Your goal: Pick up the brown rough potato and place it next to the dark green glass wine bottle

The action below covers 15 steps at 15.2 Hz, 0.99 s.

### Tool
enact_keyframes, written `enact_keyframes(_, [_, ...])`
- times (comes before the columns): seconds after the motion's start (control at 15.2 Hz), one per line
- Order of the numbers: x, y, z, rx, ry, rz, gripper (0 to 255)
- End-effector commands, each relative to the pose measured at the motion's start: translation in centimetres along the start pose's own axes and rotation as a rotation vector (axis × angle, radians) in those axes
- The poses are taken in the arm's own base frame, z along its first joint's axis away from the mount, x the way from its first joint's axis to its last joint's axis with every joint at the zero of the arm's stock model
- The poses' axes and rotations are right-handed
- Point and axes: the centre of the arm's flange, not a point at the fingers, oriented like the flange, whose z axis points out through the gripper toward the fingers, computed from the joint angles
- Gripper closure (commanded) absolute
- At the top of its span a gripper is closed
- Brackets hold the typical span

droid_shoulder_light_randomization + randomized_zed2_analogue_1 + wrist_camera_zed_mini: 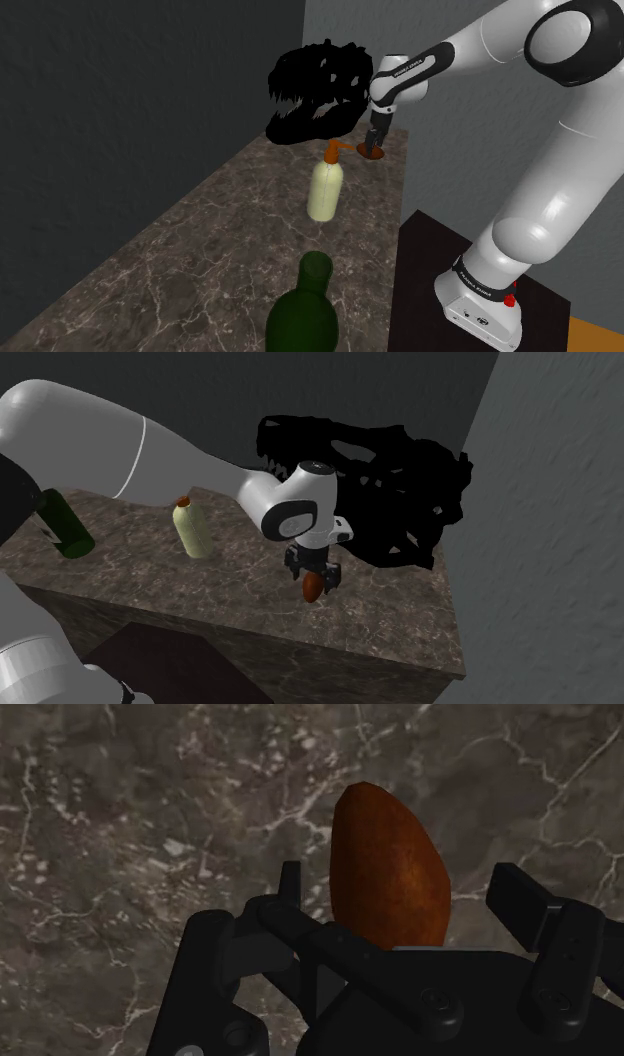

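Dark marble counter (200, 250), grey walls. Shoulder view: at the far end the claw (373, 148) is open around the brown potato (372, 154). The green bottle (305, 310) sits way nearer, with a cream bottle (326, 188) between them and a black skull (318, 92) behind. Can't tell what's in either bottle. Second exterior view: the potato looks to rest on the counter. Wrist view: the potato stands upright between the fingers (525, 894).
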Motion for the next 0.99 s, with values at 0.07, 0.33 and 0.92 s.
enact_keyframes(0.07, [0.02,-0.12,1.40,0.000,0.001,0.000,0])
enact_keyframes(0.33, [0.02,-0.12,1.40,0.000,0.001,0.000,0])
enact_keyframes(0.92, [0.02,-0.12,1.40,0.000,0.001,0.000,255])
